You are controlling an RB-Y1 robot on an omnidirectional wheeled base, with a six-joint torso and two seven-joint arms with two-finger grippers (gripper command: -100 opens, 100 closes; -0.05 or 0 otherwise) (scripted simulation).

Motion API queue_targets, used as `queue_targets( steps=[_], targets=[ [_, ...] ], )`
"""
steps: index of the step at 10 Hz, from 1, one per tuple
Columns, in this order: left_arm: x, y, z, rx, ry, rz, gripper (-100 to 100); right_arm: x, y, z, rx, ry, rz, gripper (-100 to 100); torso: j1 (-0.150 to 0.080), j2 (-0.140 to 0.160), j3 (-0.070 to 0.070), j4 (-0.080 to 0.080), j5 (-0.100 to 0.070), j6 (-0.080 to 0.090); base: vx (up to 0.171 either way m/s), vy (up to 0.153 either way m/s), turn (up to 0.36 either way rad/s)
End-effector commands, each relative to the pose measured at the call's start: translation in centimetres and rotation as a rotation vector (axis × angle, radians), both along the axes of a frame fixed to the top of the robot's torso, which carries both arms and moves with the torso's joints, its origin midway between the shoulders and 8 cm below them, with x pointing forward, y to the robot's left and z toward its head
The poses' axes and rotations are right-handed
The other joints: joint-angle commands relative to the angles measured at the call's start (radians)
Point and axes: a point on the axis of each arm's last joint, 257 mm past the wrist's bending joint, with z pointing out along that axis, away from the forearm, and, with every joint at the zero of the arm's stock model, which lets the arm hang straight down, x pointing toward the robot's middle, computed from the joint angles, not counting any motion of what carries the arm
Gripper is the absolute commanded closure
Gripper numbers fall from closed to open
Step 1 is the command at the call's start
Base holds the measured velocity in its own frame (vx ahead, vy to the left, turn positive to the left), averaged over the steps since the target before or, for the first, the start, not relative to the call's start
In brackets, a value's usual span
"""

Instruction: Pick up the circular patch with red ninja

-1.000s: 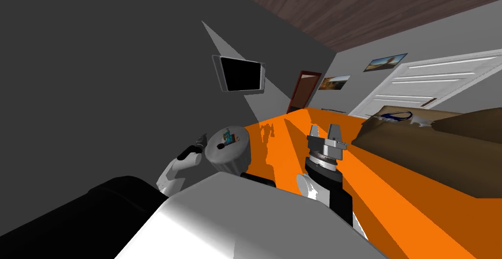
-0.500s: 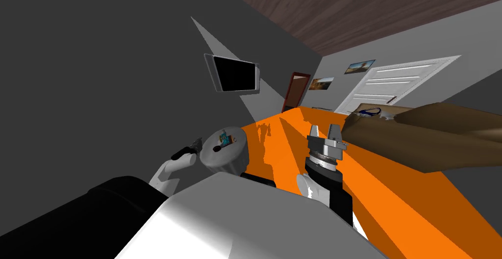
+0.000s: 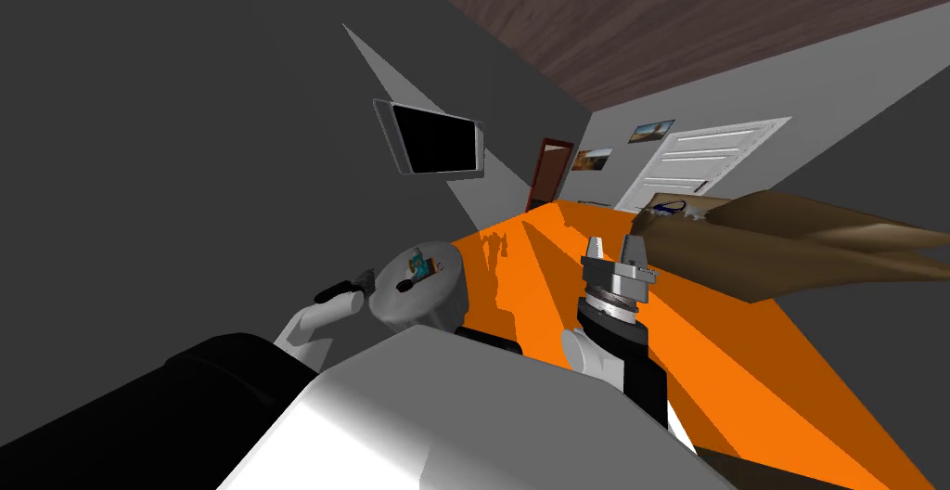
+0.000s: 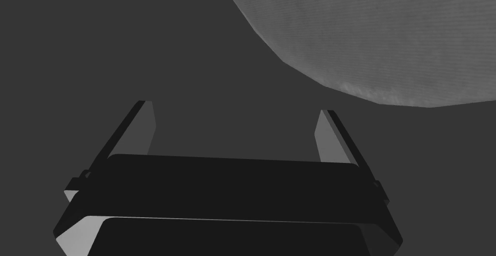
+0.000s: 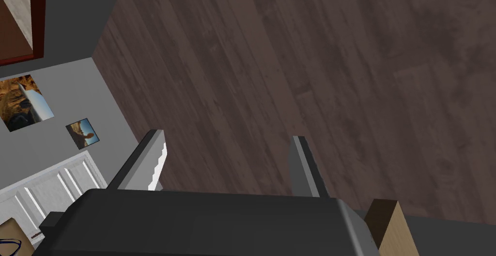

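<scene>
From the head, a round grey table (image 3: pixel 436 301) carries a few small things (image 3: pixel 419 266), among which the patch is too small to pick out; the left gripper (image 3: pixel 366 280) sits just beside the table's edge, and the right gripper (image 3: pixel 614 251) is raised over an orange floor (image 3: pixel 742 345). The left wrist shows its fingers (image 4: pixel 145 132) apart, with the table's pale curved side near them. The right wrist shows its fingers (image 5: pixel 152 163) apart too, gripping nothing.
</scene>
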Motion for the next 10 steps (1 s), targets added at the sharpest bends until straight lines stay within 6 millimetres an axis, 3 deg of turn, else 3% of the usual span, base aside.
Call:
queue_targets(
  steps=[1, 2, 3, 5, 6, 8, 9, 10],
  targets=[
    [-1.5, 0.7, -1.2, -0.041, 0.039, 0.03, -100, 0.0, 0.0, 0.0, 0.0, 0.0, 0.0, 0, 0.0, 0.0, 0.0, 0.0, 0.0, 0.0, -0.01, 0.017, -0.151],
    [-1.6, 0.6, -1.3, -0.046, 0.045, 0.031, -100, 0.0, 0.0, 0.0, 0.0, 0.0, 0.0, 0, 0.001, 0.001, 0.0, 0.0, 0.0, -0.001, 0.0, 0.0, 0.0],
    [-3.5, 2.0, -2.0, -0.083, 0.062, 0.083, -100, 0.0, 0.0, 0.0, 0.0, 0.0, 0.0, 0, 0.0, 0.0, 0.0, 0.0, 0.0, -0.001, 0.007, 0.003, -0.244],
    [-4.0, 1.6, -2.7, -0.108, 0.091, 0.088, -100, 0.0, 0.0, 0.0, 0.0, 0.0, 0.0, 0, 0.001, 0.0, 0.0, 0.0, 0.0, -0.001, 0.002, 0.009, -0.072],
    [-5.8, 2.8, -3.2, -0.145, 0.101, 0.138, -100, 0.0, 0.0, 0.0, 0.0, 0.0, 0.0, 0, 0.0, 0.0, 0.0, 0.0, 0.0, -0.001, -0.005, 0.006, -0.246],
    [-6.4, 2.3, -3.9, -0.172, 0.131, 0.143, -100, 0.0, 0.0, 0.0, 0.0, 0.0, 0.0, 0, 0.001, 0.0, 0.0, 0.0, 0.0, -0.001, -0.001, 0.019, -0.052],
    [-8.3, 3.2, -4.5, -0.214, 0.142, 0.193, -100, 0.0, 0.0, 0.0, 0.0, 0.0, 0.0, 0, 0.001, 0.0, 0.0, 0.0, 0.0, -0.001, -0.002, 0.006, -0.283],
    [-8.6, 2.9, -4.8, -0.229, 0.157, 0.196, -100, 0.0, 0.0, 0.0, 0.0, 0.0, 0.0, 0, 0.0, 0.0, 0.0, 0.0, 0.0, 0.0, -0.005, 0.016, -0.13]
  ],
)
